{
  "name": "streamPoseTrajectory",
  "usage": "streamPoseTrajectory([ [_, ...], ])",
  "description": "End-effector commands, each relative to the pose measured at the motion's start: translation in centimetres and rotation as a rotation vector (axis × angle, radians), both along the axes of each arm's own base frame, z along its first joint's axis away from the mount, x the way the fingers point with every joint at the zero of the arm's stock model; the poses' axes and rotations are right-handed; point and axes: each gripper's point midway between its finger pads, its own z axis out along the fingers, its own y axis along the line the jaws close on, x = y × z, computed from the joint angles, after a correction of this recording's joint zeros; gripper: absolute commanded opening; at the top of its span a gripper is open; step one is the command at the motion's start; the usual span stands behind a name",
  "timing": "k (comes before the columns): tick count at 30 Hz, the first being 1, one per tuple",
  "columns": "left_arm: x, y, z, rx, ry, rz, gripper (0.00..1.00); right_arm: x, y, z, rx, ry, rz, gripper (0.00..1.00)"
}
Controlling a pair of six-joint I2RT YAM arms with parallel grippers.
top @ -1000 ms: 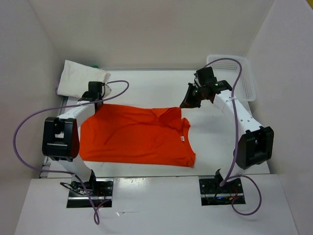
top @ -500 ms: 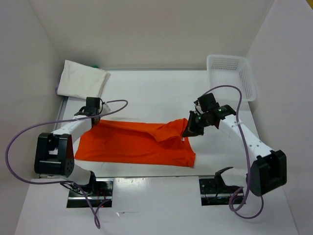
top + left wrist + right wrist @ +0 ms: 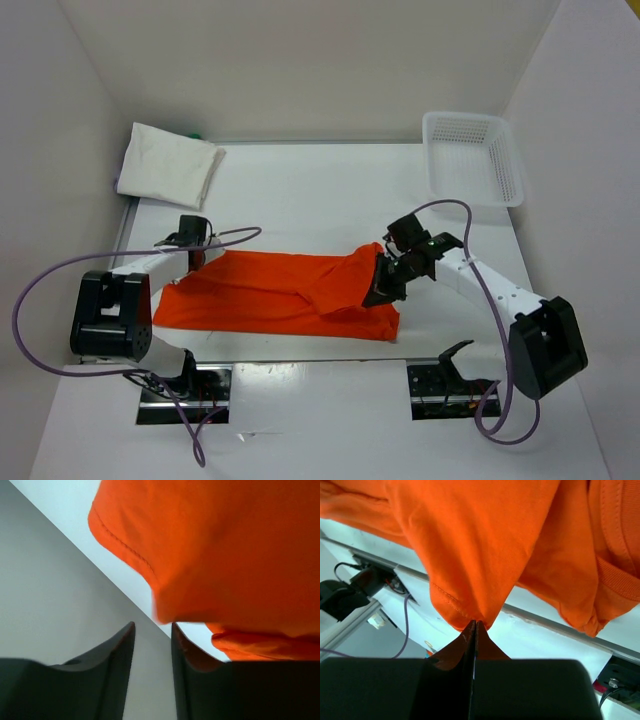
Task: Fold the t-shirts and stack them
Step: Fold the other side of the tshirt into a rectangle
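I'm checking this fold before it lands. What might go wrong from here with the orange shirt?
1. The left hand is open with no cloth between its jaws, while the right hand is shut on the orange t-shirt; pulling on from one side alone may skew the fold.
2. The right hand pinches only the tip of a hem, so the cloth might slip out.

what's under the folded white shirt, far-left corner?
A sliver of green cloth pokes out at the far edge of the white shirt. Anything else beneath is covered by the white shirt, so I can't tell.
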Motion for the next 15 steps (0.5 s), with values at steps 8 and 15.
streamPoseTrajectory([
  [8,1.5,0.0,6.3,-0.022,-0.15,0.073,0.74,-0.2,-0.3,-3.1,-0.056,0.062,0.0,0.37],
  [15,3.5,-5.0,12.4,-0.106,-0.294,-0.105,0.76,0.0,-1.0,-2.0,-0.106,0.024,0.003,0.48],
])
